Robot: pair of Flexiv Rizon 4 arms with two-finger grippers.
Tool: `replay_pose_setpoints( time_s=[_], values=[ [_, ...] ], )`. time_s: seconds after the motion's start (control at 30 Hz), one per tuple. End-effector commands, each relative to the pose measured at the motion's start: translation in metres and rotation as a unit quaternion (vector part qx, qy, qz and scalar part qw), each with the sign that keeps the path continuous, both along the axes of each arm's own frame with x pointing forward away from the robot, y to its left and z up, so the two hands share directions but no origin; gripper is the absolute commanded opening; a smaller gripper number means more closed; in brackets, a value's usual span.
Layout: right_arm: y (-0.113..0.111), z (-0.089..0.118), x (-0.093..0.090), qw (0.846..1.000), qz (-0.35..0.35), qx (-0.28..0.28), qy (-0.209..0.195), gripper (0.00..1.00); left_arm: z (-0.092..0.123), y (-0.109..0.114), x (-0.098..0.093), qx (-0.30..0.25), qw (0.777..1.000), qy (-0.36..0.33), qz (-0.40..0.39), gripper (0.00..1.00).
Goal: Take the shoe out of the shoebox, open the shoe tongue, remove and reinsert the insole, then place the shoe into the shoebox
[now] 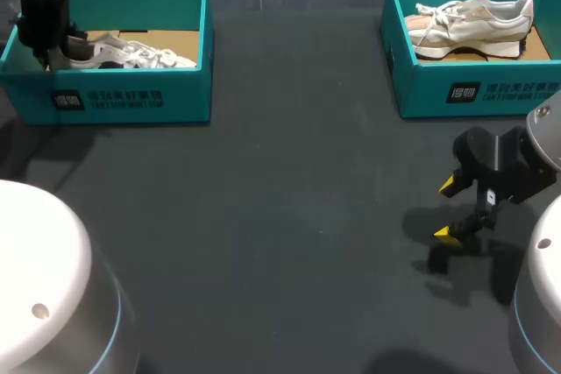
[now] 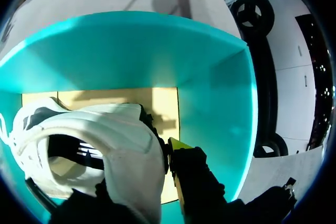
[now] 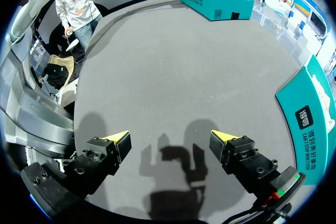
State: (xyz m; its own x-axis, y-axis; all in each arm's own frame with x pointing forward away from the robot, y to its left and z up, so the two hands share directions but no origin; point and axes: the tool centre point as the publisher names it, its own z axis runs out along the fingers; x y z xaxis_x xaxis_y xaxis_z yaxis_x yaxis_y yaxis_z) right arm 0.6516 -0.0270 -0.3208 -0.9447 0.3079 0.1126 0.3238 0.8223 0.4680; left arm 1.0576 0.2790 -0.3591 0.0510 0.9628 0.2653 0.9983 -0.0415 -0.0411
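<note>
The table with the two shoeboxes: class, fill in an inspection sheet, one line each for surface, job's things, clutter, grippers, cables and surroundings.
Surface: table, dark grey, flat.
Job's things: left shoe in left box; right shoe in right box; both boxes teal, lidless.
Clutter: nothing seen.
Grippers: left gripper down in left box at the shoe's heel; right gripper open, over bare table.
Cables: at the left arm and by the right gripper.
Surroundings: person in a white top standing nearby; showroom around the table.

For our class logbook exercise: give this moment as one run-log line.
step: place shoe in box | left arm: inside left teal cardboard shoebox, at heel of white sneaker | right arm: jaws open, empty, above dark table
</note>
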Motion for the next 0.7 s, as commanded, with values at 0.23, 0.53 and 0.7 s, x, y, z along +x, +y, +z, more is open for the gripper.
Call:
replay_pose_setpoints(
  time_s=[0.23, 0.53, 0.7],
  values=[
    [0.0, 0.0, -0.003, 1.0, -0.001, -0.001, -0.002, 1.0, -0.015, 0.004, 0.003, -0.013, 1.0, 0.006, -0.01, 0.0],
    [0.0, 0.0, -0.003, 1.0, -0.001, -0.001, -0.002, 1.0, -0.021, 0.005, 0.0, -0.017, 1.0, 0.009, -0.02, 0.26],
    [0.0, 0.0, -0.003, 1.0, -0.001, -0.001, -0.002, 1.0, -0.02, 0.005, -0.003, -0.017, 1.0, 0.012, -0.023, 0.22]
  ],
)
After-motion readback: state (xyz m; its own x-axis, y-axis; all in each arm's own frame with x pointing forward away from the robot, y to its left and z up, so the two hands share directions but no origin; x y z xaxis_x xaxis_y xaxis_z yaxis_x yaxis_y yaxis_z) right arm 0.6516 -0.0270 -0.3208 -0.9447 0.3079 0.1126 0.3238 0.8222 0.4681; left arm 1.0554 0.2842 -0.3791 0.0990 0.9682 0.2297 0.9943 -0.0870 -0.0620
